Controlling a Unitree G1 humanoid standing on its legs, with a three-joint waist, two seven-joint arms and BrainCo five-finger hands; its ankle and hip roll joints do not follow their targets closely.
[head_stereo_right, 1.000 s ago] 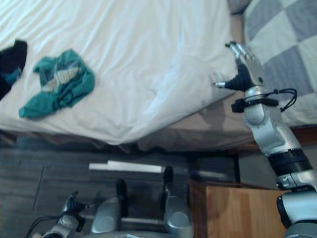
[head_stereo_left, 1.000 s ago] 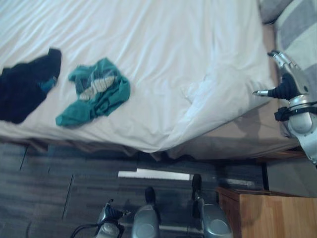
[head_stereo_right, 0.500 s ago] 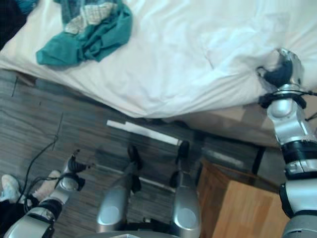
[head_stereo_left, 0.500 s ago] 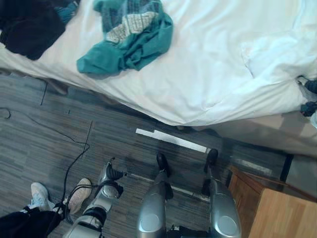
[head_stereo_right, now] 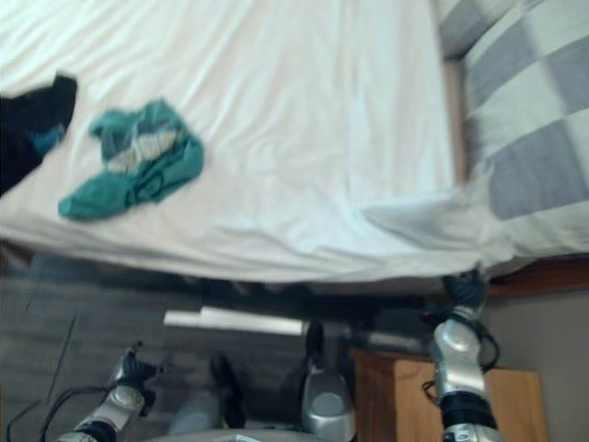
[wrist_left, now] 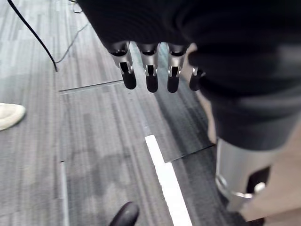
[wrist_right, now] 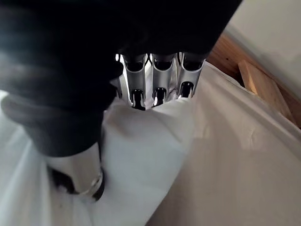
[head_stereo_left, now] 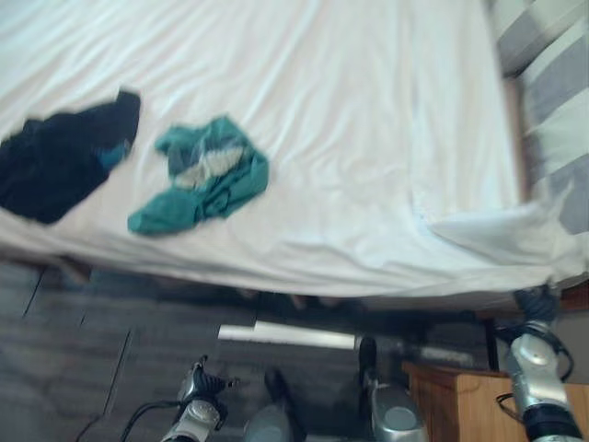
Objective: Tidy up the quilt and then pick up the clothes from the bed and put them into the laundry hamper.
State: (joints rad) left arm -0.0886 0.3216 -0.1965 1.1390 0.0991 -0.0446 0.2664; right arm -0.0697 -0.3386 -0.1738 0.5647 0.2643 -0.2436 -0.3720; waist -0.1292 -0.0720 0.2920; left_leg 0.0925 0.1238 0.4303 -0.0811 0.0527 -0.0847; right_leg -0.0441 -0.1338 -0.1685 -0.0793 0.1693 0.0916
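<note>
The right hand (wrist_right: 155,84) pinches the white quilt (head_stereo_left: 368,166) corner at 4 o'clock; the fold may slip free. The teal garment (head_stereo_left: 204,184) and black garment (head_stereo_left: 60,161) lie at 9 o'clock. The left hand (wrist_left: 150,70) hangs relaxed.

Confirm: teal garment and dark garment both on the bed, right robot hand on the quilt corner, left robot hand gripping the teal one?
Not quite. The left robot hand hangs over the floor, fingers relaxed, holding nothing, as the left wrist view shows. The teal garment and dark garment lie untouched on the bed; the right robot hand is at the quilt.
</note>
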